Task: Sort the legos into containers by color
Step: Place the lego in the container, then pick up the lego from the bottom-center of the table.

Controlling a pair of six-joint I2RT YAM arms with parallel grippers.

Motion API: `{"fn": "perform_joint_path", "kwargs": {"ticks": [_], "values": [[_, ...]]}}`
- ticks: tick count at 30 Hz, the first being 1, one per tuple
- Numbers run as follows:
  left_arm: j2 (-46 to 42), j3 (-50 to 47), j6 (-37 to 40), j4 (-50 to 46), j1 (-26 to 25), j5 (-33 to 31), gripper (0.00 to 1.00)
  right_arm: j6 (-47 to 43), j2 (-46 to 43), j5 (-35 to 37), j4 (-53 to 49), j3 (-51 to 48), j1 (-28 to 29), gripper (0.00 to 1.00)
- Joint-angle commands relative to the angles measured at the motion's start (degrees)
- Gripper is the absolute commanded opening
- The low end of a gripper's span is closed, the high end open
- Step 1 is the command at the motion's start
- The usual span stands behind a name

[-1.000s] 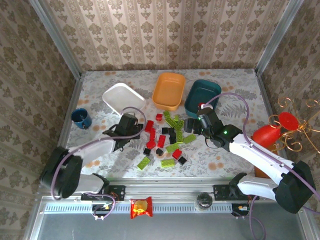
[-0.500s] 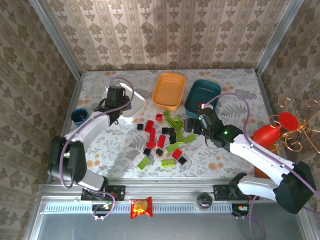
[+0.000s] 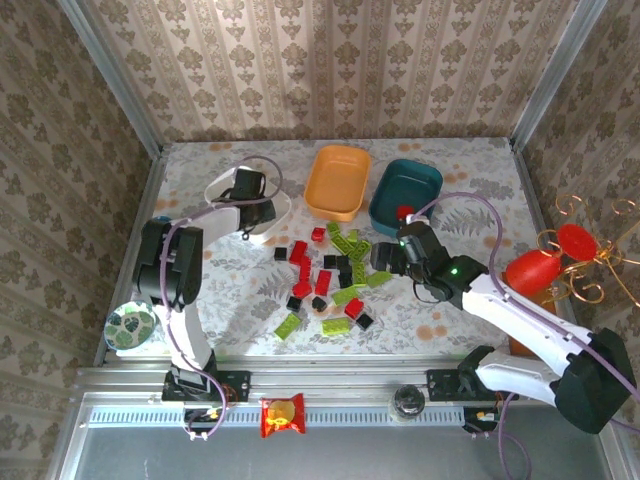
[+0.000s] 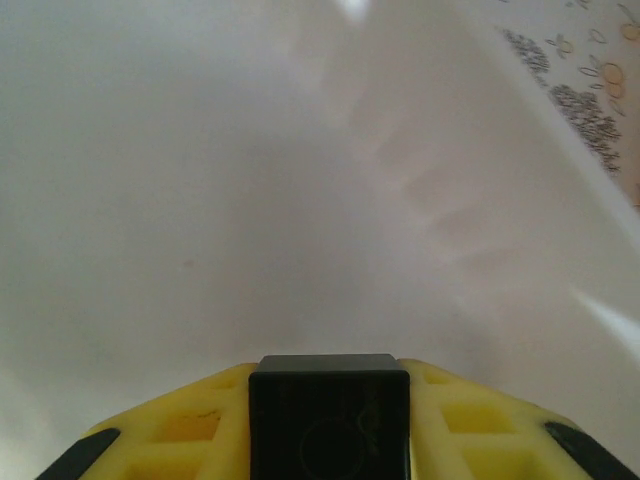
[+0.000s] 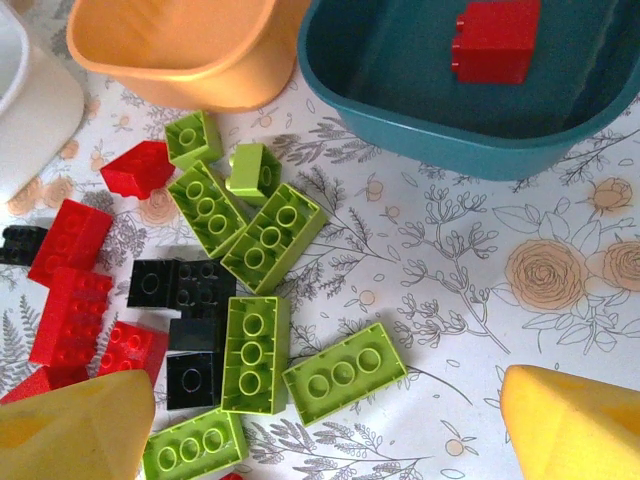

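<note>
Red, black and lime legos (image 3: 330, 275) lie scattered mid-table. My left gripper (image 3: 250, 208) hangs low inside the white tray (image 3: 222, 185), shut on a black square lego (image 4: 330, 415) held between its yellow fingers (image 4: 180, 440). The white tray's floor (image 4: 300, 150) spreads right beneath it. My right gripper (image 3: 383, 255) hovers open over the pile's right side, fingertips wide apart (image 5: 325, 425), with a long lime lego (image 5: 343, 373) between them on the table. The orange tray (image 3: 337, 180) holds nothing. One red lego (image 5: 495, 40) lies in the teal tray (image 5: 400, 70).
A patterned green-white bowl (image 3: 130, 326) sits at the left edge beside the left arm. A red-and-yellow snack packet (image 3: 282, 415) lies on the front rail. A red object with gold wire (image 3: 545, 270) stands at the right. Wallpapered walls close in three sides.
My left gripper has swung from the pile's left side back to the white tray, carrying the black lego. The right gripper has shifted slightly toward the near edge.
</note>
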Motion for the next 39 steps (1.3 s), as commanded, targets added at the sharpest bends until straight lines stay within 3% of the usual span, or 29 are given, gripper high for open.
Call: {"fn": "perform_joint_path", "kwargs": {"ticks": [1, 7, 13, 20, 25, 26, 29, 33, 39], "values": [[1.88, 3.58, 1.32, -1.46, -2.48, 1.18, 0.32, 1.00, -1.24, 1.53, -1.79, -0.64, 0.35, 0.91], [2.38, 4.85, 1.09, -1.35, -4.23, 1.31, 0.36, 1.18, -0.94, 1.51, -1.40, -0.73, 0.35, 0.91], [-2.66, 3.78, 0.47, -0.76, -3.65, 1.96, 0.64, 1.10, 0.42, -0.01, -1.61, 0.02, 0.35, 0.93], [-19.58, -3.70, -1.07, 1.32, -3.52, 3.17, 0.80, 0.90, 1.28, -1.52, -2.22, 0.50, 0.35, 0.91], [-33.09, -12.21, -0.83, 1.74, -8.78, 3.28, 0.91, 0.69, 3.50, -4.39, -2.59, -0.23, 0.35, 0.82], [-35.51, -14.37, -0.70, 1.54, -10.34, 3.10, 1.00, 0.70, 4.18, -5.60, -2.29, -0.60, 0.35, 0.81], [-42.42, -20.61, -0.42, 0.76, -13.96, 1.49, 1.00, 0.57, 6.55, -7.90, -1.35, -1.50, 0.51, 0.77], [-50.85, -29.37, -1.19, 1.96, -17.32, 1.27, 1.00, -1.01, 10.89, -11.94, 2.36, -1.44, 1.62, 0.79], [-63.30, -38.96, -1.66, -0.46, -21.00, -1.79, 1.00, -3.56, 19.14, -11.66, -0.53, 3.71, 9.62, 0.73]]}}
